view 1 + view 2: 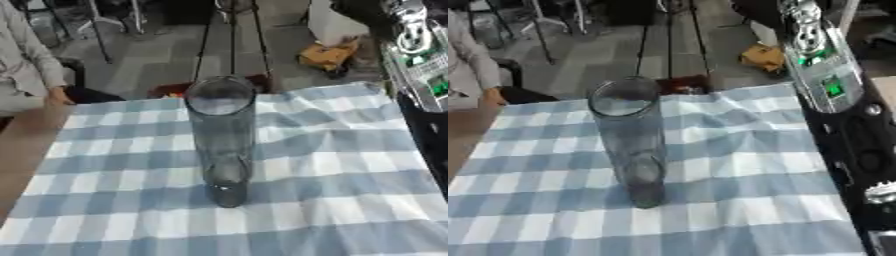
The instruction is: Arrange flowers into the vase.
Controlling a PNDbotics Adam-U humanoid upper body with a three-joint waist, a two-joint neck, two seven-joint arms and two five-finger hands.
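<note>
Here the glass vase (220, 140) stands upright on the checked cloth (332, 165); part of the right robot hand shows.

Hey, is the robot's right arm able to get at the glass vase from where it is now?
Probably yes: the right arm runs down the right side, and only bare checked cloth lies between it and the upright vase. Its hand is partly in view.
</note>
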